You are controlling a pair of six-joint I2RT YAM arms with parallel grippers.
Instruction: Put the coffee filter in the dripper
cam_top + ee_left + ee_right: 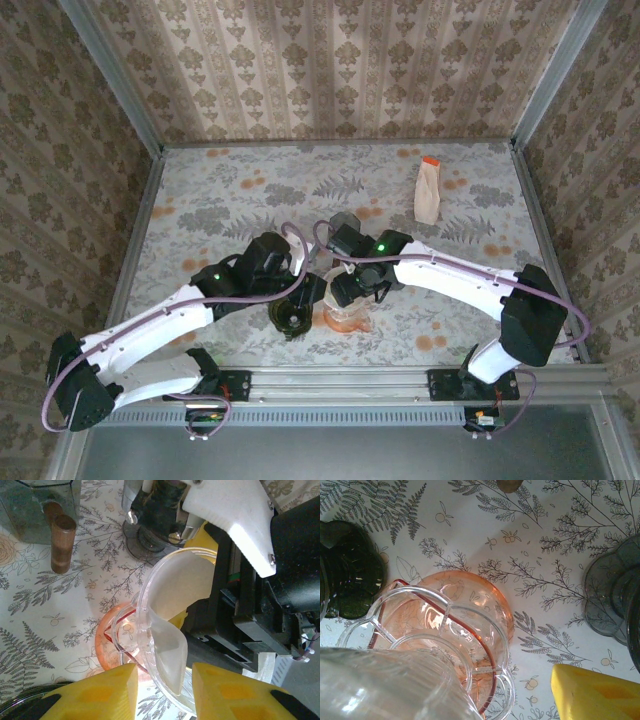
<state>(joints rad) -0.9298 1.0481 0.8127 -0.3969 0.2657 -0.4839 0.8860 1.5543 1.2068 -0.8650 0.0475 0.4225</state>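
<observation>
Top view: both arms meet over the orange jug (348,320) near the front edge of the table. The left gripper (306,292) comes in from the left and the right gripper (352,290) from the right, close together above the jug.

Left wrist: my left jaws stand a little apart, with nothing pinched that I can see. The dripper (142,607) lies dead ahead over the jug, its mouth turned toward them. The filter (180,585) is inside the dripper, white and folded over. Its long fold runs from the far rim down toward the gap between the jaws. The right arm is nearer to it. I judge the filter in but not spread against the wall.

Right wrist: the dripper's base sits over the jug's mouth. One yellow finger (590,695) stands beside the dripper, apart from it here. The jaws are spread wide. Whether they grip the dripper or just flank it, I cannot tell.
</observation>
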